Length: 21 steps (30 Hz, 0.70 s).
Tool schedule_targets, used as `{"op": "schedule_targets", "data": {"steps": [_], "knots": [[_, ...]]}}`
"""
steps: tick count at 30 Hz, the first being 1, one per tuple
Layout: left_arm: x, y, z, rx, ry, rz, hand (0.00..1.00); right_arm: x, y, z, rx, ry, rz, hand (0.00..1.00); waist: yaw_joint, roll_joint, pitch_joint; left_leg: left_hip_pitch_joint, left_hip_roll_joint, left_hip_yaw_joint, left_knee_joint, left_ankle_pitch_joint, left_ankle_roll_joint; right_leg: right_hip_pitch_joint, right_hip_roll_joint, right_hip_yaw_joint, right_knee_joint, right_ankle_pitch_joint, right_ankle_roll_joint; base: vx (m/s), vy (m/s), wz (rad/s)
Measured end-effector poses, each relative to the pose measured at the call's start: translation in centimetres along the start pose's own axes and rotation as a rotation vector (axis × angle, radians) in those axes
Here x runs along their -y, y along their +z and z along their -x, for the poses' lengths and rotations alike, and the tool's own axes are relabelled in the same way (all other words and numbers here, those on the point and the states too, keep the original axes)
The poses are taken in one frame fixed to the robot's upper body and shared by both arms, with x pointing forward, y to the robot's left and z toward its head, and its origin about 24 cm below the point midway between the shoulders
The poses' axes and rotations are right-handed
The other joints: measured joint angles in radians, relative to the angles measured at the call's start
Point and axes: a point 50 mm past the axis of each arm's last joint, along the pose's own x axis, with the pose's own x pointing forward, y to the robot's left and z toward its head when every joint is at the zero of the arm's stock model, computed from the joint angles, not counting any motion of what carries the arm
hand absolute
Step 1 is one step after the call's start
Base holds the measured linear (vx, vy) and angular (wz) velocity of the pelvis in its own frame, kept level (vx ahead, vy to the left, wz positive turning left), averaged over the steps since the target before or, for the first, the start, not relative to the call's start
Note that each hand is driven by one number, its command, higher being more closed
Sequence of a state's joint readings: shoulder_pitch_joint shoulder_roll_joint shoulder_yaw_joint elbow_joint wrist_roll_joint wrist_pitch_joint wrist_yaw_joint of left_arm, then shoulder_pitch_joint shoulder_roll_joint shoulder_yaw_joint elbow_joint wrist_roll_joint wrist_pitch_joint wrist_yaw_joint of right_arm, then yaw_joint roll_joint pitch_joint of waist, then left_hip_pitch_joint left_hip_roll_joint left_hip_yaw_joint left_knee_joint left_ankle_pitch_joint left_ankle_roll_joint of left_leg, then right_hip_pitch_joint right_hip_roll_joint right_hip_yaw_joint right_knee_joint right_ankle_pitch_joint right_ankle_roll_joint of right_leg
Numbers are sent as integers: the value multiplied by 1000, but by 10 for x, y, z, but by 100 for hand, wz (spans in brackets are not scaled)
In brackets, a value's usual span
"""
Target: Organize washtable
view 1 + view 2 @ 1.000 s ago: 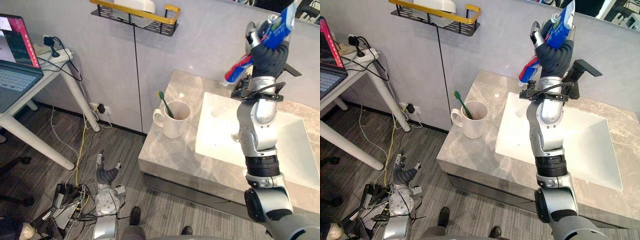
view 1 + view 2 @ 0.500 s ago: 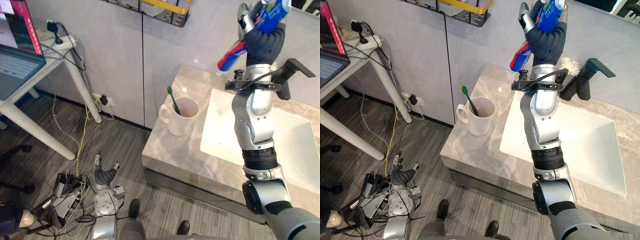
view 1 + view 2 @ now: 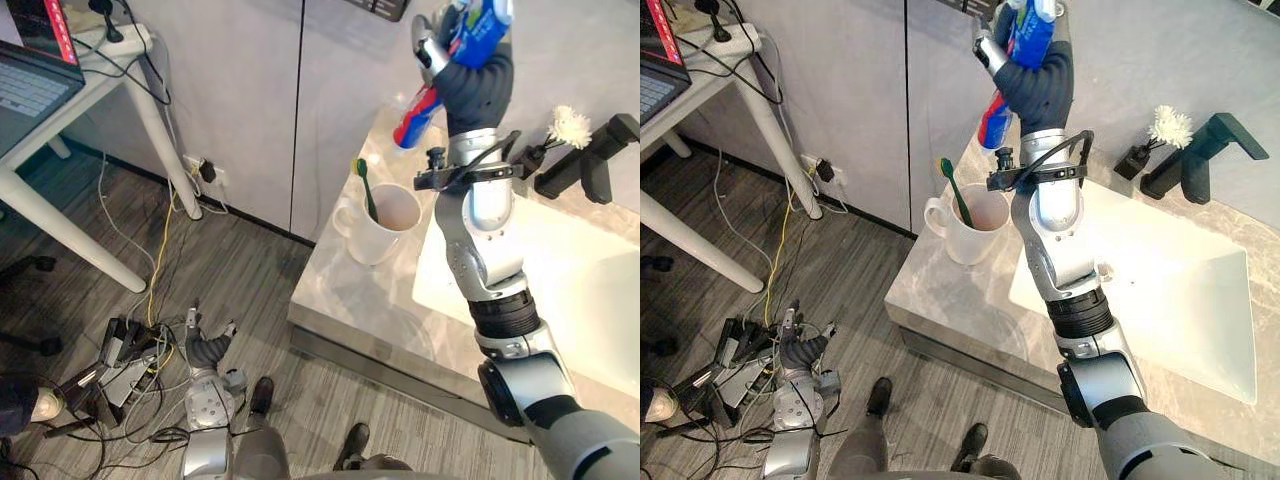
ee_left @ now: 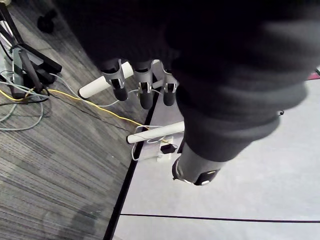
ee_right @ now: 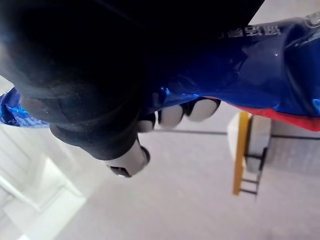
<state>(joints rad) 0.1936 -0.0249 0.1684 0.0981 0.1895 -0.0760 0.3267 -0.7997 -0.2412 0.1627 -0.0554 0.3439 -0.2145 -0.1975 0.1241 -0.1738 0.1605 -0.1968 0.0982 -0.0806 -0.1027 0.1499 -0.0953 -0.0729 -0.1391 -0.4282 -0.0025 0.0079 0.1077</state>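
My right hand [image 3: 476, 82] is raised above the marble counter [image 3: 345, 295], shut on a blue and red toothpaste tube [image 3: 1028, 28]. The tube's red end [image 3: 413, 106] points down and left, above and just behind the white mug [image 3: 383, 222]. A green toothbrush [image 3: 364, 188] leans in the mug. In the right wrist view the fingers [image 5: 172, 115] curl round the blue tube [image 5: 235, 65]. My left hand [image 3: 207, 348] hangs low over the floor, open, its fingers [image 4: 143, 91] straight and holding nothing.
A white sink basin [image 3: 560, 290] lies right of the mug, with a black faucet [image 3: 600, 160] and a white flower piece [image 3: 570, 125] behind it. A white desk with a laptop [image 3: 30, 90] stands at the left. Cables and plugs [image 3: 125, 355] lie on the floor.
My right hand has carried the tube left from over the sink's back to just behind the mug. The camera has also shifted, so the whole scene sits differently.
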Motion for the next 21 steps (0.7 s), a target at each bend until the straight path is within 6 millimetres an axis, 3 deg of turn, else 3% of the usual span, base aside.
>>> {"op": "schedule_targets", "data": {"steps": [4, 17, 21], "knots": [[-1, 3, -4, 17, 2, -6, 0, 1, -2, 3, -10, 5, 0, 100, 0, -17, 17, -6, -3, -4, 0, 6, 0, -3, -2, -5, 0, 0, 0, 18, -2, 3], [-10, 3, -7, 16, 42, -5, 0, 2, -4, 18, -29, 11, -14, 100, -3, -28, 31, -20, -2, -2, 0, 6, 0, -21, -3, -2, 7, 0, 0, 5, 0, 0], [-11, 3, -7, 16, 44, -8, 0, 0, 5, 20, 7, 22, -24, 100, -3, -37, 43, -27, -3, -5, 1, 6, 0, -25, -3, -5, 6, 0, 0, 13, 0, 1]]}}
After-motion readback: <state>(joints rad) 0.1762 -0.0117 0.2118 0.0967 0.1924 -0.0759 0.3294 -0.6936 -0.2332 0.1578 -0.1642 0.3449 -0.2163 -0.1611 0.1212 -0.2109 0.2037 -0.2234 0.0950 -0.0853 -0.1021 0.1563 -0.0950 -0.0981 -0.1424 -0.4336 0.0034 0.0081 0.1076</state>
